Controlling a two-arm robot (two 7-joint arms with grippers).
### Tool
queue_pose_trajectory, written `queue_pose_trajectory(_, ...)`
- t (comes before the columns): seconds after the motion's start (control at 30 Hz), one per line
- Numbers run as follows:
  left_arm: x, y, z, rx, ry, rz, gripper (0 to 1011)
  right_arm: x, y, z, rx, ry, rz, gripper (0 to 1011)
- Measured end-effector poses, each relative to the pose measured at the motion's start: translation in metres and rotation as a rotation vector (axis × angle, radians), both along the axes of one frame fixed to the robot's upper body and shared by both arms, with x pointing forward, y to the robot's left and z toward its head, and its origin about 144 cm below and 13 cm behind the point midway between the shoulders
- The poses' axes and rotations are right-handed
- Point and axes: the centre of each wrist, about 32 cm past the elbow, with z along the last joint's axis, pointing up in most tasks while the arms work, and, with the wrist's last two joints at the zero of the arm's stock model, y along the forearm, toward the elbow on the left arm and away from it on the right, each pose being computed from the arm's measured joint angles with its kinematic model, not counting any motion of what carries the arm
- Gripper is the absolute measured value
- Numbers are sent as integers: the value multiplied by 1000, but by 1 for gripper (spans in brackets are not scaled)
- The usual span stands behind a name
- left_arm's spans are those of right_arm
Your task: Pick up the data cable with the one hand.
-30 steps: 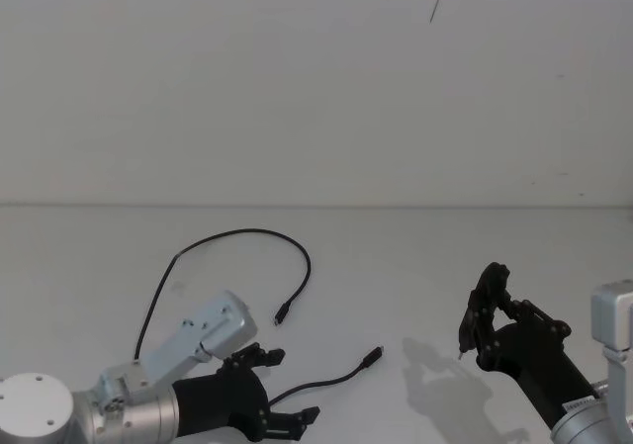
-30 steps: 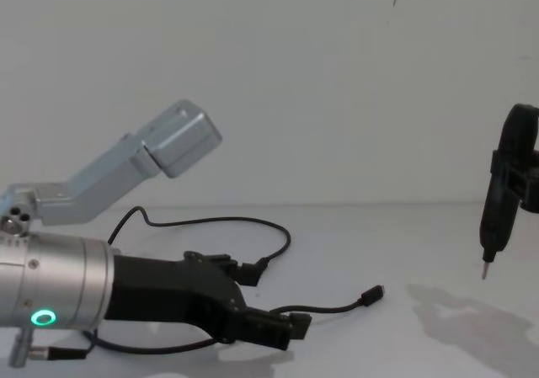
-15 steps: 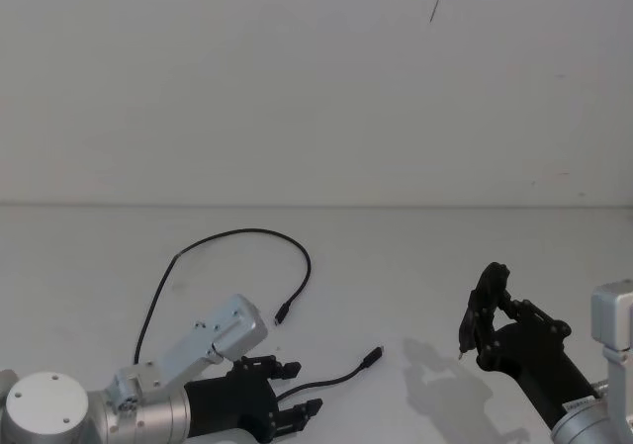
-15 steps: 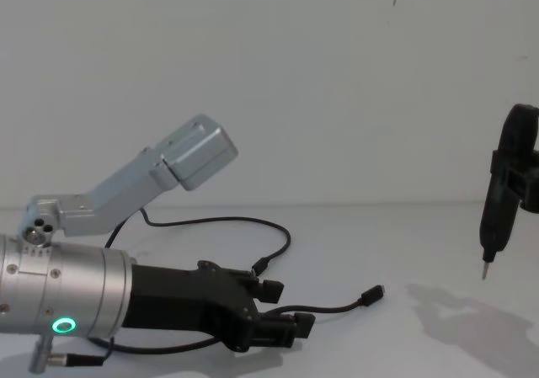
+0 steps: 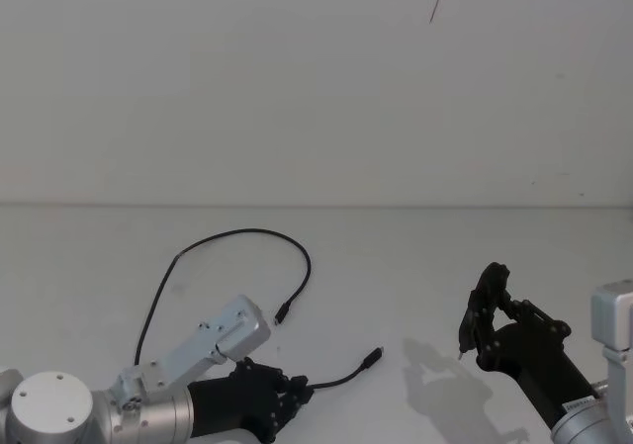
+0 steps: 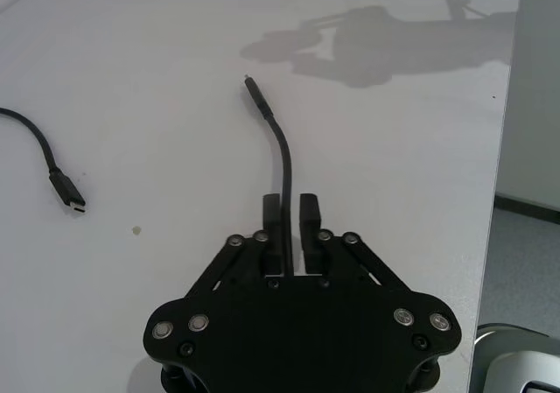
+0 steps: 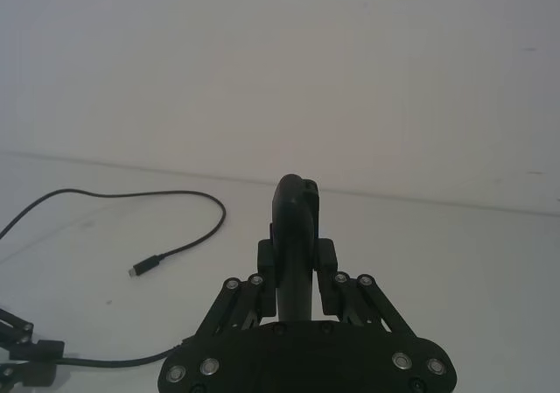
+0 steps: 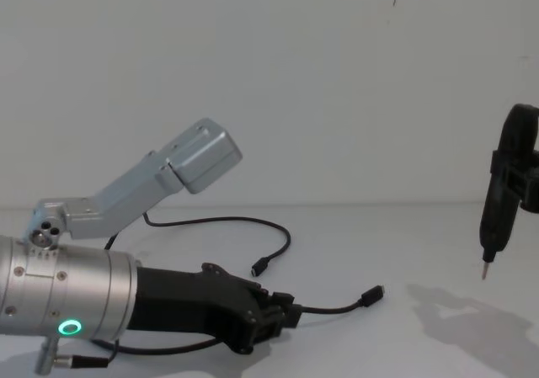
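The data cable [image 5: 247,231] is a thin black cord lying in a loop on the white table. One plug [image 5: 281,314] rests at mid-table and the other plug [image 5: 374,354] points right. My left gripper [image 5: 297,393], chunky and black on a silver arm with a green ring light [image 8: 70,327], sits low over the table. It is shut on the cable a short way behind the right plug [image 6: 255,94]. The cord [image 6: 284,170] runs out from between its fingers [image 6: 272,227]. My right gripper [image 5: 495,330] hangs at the right, shut on a slim black tool [image 8: 504,194].
The tool's thin metal tip [image 8: 484,270] points down above the table [image 5: 415,256] and casts a shadow [image 5: 435,370] to its left. A plain white wall stands behind. The table edge [image 6: 499,148] drops off near the left gripper in the left wrist view.
My left gripper's fingers were spread around the cable one second ago and have now come together on it. The right arm has not moved.
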Motion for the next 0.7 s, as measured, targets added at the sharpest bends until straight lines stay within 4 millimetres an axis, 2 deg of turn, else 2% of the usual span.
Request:
queue_pose_trajectory(0.1,0,0,0,0,0,0,60,0,0,0,0,0,0,269)
queue_pose_trajectory(0.17,0,0,0,0,0,0,43,0,0,0,0,0,0,269)
queue_pose_trajectory(0.43,0,0,1,-3,-4,-3,39,0,0,0,0,0,0,269)
queue_pose_trajectory(0.7,-1,5,15,-38,-24,-33,39,0,0,0,0,0,0,269)
